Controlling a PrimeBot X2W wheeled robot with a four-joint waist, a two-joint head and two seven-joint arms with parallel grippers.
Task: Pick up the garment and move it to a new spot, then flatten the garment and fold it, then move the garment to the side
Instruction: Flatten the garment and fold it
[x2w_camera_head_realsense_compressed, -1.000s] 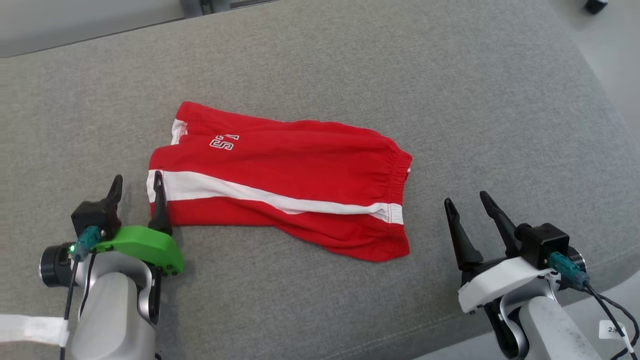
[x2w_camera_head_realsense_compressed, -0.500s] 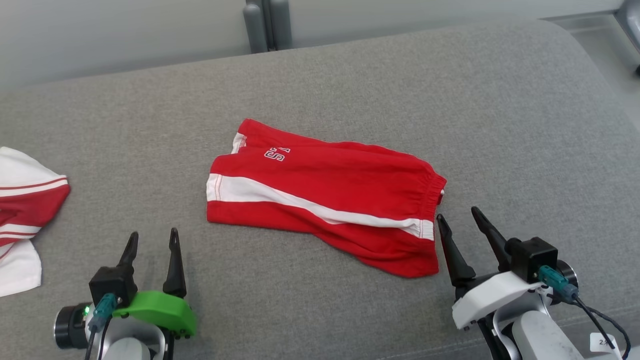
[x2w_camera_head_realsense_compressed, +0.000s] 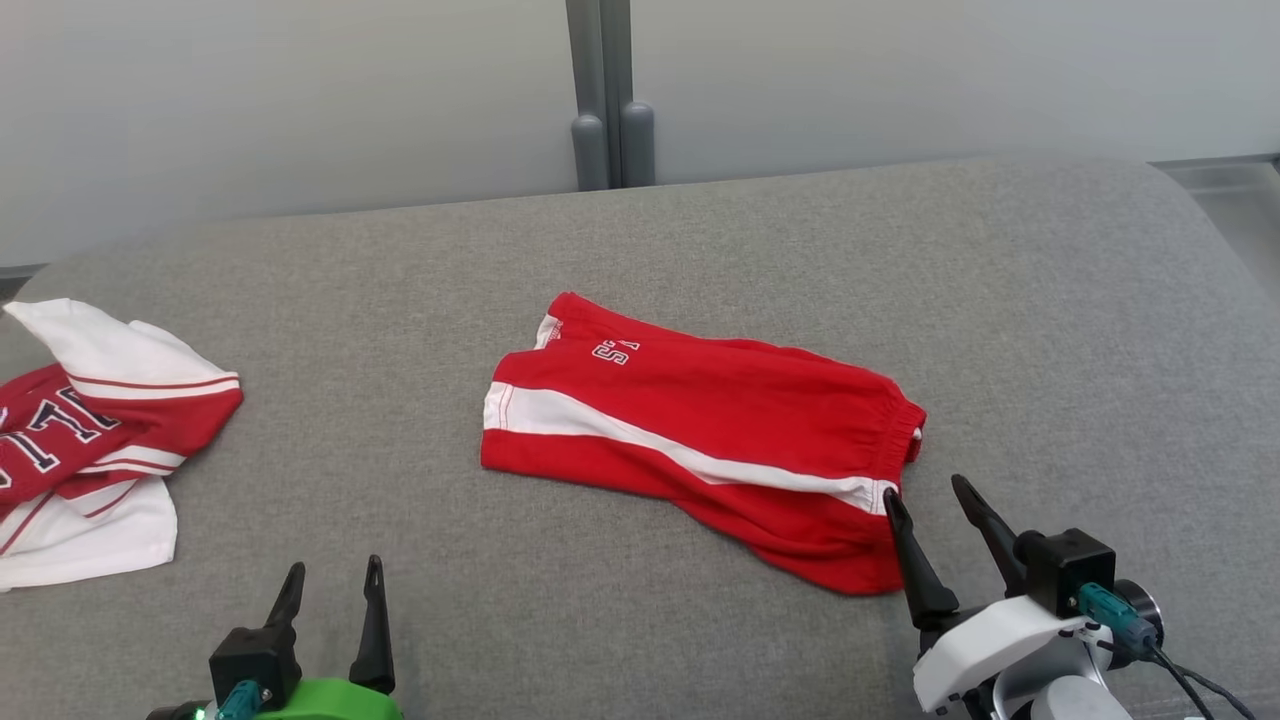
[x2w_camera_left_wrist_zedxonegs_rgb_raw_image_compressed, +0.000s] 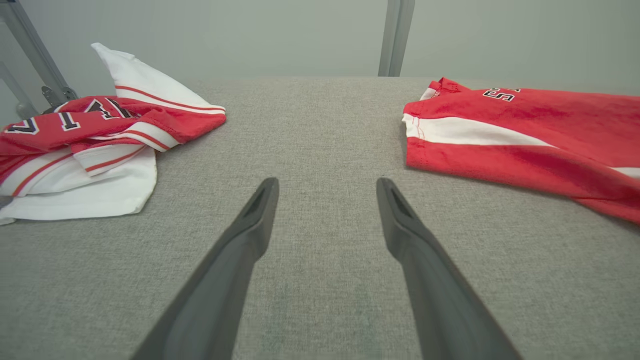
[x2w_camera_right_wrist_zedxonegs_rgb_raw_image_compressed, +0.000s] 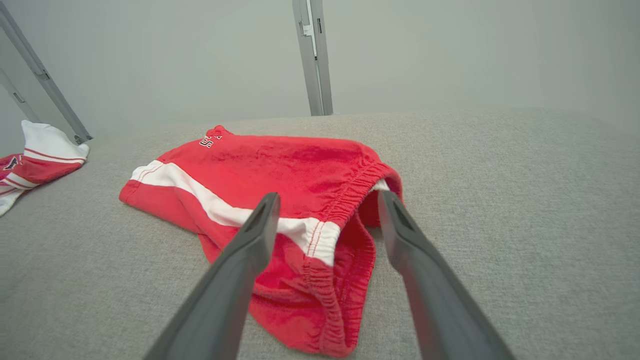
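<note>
Red shorts (x2w_camera_head_realsense_compressed: 700, 430) with a white side stripe lie folded on the grey table (x2w_camera_head_realsense_compressed: 400, 300). In the head view, the right pincer (x2w_camera_head_realsense_compressed: 923, 489) gapes wide at their waistband and the left pincer (x2w_camera_head_realsense_compressed: 335, 564) gapes wide beyond their hem, both empty. In the left wrist view, its fingers point beside the hem. In the right wrist view, its fingers frame the elastic waistband; contact unclear.

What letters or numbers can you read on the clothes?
"S": white print on the red shorts, seen upside down; the characters beside it are too small to read.
Dark print on the red-and-white shirt: partly folded under, so it cannot be read for sure.
Nothing else can be read.
</note>
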